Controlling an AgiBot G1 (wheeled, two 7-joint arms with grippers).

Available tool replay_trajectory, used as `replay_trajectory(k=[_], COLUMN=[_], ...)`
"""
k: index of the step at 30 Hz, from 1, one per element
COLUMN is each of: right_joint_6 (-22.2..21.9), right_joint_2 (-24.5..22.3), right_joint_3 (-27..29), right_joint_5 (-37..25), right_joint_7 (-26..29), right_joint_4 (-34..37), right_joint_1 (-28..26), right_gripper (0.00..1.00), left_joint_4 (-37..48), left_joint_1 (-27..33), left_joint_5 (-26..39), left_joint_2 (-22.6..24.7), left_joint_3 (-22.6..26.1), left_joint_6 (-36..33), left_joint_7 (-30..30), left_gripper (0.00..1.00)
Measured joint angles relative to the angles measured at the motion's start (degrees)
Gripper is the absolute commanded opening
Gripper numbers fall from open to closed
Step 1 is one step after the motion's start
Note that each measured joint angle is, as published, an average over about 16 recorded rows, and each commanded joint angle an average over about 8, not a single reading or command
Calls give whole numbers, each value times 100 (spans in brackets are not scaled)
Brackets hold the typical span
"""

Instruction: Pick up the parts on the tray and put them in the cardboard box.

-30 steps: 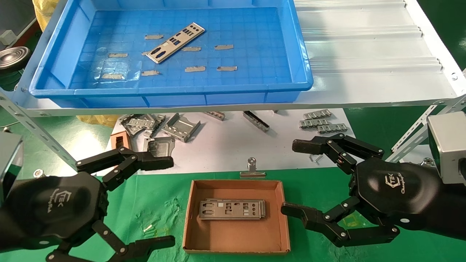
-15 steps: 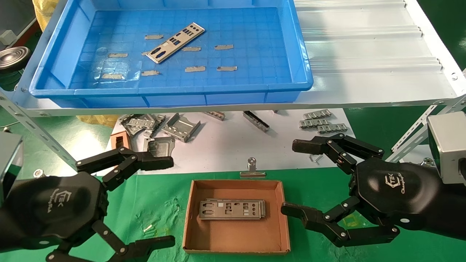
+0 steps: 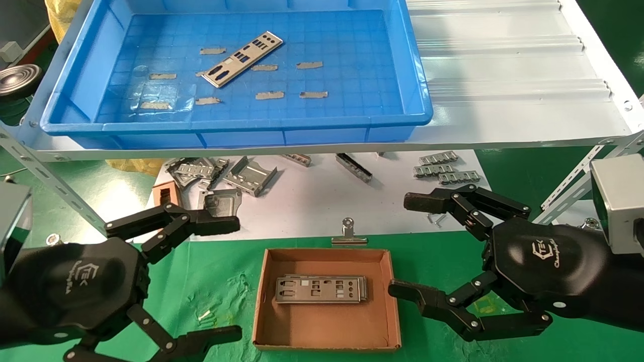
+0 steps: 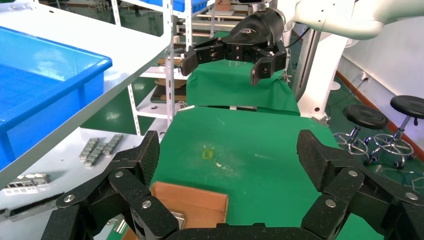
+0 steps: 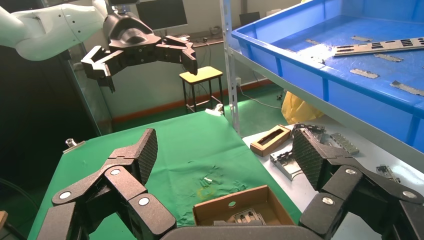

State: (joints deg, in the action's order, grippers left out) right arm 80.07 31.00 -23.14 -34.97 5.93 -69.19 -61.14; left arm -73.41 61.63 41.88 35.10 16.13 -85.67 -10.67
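So, head view first: both arms hang high over the green cloth, flanking the cardboard box (image 3: pixel 327 299). The left gripper (image 3: pixel 221 279) sits to the box's left and the right gripper (image 3: pixel 407 246) to its right, both with fingers spread wide and nothing in them. The box already holds a neat little stack of plates (image 3: pixel 319 288). Up on the shelf, the tray (image 3: pixel 75 80) has one plate left (image 3: pixel 242 59), lying at a slant among tape scraps (image 3: pixel 269 94). My read: we're between picks, and that last plate is the one to fetch.

Left wrist view: the left gripper (image 4: pixel 230 165) gapes open, empty, with a corner of the box (image 4: pixel 192 202) just below it. The right gripper (image 4: pixel 231 55) shows farther off, also open.

Right wrist view: the right gripper (image 5: pixel 225 155) is wide open over the box (image 5: pixel 240 207), and the slanted plate (image 5: pixel 380 46) is visible up in the tray (image 5: pixel 320 75).

Next move, I'd guess: one arm has to lift up over the tray's front wall, come down on that thin plate and line its fingers across the narrow width. A flat plate on a flat floor is tricky to get under.
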Motion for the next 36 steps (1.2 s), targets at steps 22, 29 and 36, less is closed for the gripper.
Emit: replay_trajectory(k=[22,29,36], right_joint_6=[0,0,0], right_joint_2=[0,0,0], right_joint_3=[0,0,0], right_joint_5=[0,0,0], right_joint_7=[0,0,0], right_joint_4=[0,0,0], right_joint_1=[0,0,0], right_gripper=[100,100,100], left_joint_4=[0,0,0], left_joint_1=[0,0,0], left_joint_5=[0,0,0], left_joint_2=[0,0,0], left_joint_3=[0,0,0], left_joint_6=[0,0,0], left_joint_7=[0,0,0], left_gripper=[100,100,100])
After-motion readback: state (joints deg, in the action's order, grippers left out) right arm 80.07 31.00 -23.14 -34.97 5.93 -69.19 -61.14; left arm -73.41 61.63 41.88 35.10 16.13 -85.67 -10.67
